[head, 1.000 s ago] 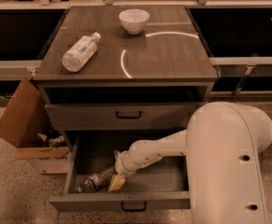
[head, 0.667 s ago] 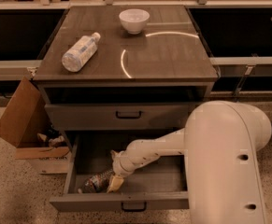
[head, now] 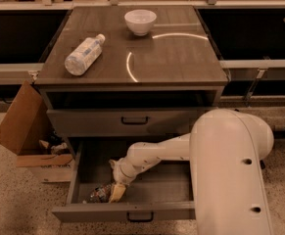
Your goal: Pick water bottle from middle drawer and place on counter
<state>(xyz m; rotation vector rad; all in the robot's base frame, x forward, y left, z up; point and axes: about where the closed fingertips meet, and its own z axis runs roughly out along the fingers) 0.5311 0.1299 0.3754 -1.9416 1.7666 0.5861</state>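
Note:
The water bottle (head: 98, 195), small, clear and crinkled, lies on its side in the front left corner of the open drawer (head: 127, 211), the cabinet's lowest one. My gripper (head: 116, 192) reaches down into that drawer from the right and sits right against the bottle's right end. My white arm (head: 230, 170) fills the lower right of the view. The counter (head: 171, 58) is the glossy dark wood-grain top of the cabinet.
A bigger bottle with a pale label (head: 84, 55) lies on the counter's left side. A white bowl (head: 140, 21) stands at its back. The drawer above (head: 132, 120) is closed. An open cardboard box (head: 27, 131) stands on the floor to the left.
My gripper has shifted slightly left inside the drawer, closer onto the water bottle. Nothing on the counter has moved.

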